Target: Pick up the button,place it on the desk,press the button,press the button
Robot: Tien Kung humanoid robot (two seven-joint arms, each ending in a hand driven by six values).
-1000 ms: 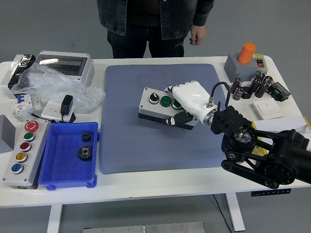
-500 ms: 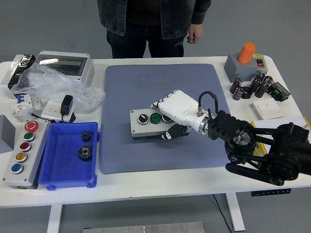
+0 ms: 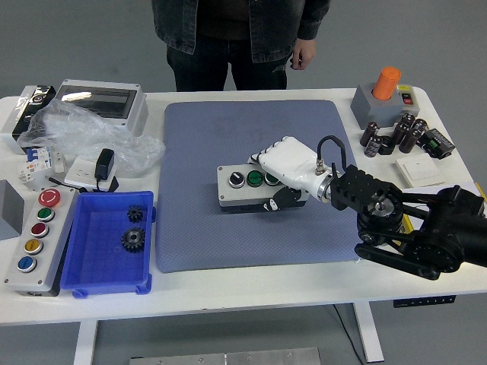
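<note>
1. Button box (image 3: 245, 187): grey, with a black selector and green buttons on top, lying flat on the blue-grey mat (image 3: 205, 144), about mid-mat.
2. Right hand (image 3: 288, 169): white, entering from the right on a black arm; fingers wrapped over the right end of the button box, thumb at its front face, holding it.
3. Left hand: not visible.
4. Person standing at the far side of the tabletop (image 3: 251, 289); one hand (image 3: 303, 55) hangs at their side, touching nothing.
5. Left of the mat: blue tray (image 3: 91, 258) containing two dark gears (image 3: 133, 239); beside it a grey panel (image 3: 34, 242) with red, green, yellow and blue buttons.
6. Far right corner: grey box with orange knob (image 3: 386, 82); dark capacitors (image 3: 392, 135) just in front of it.
</note>
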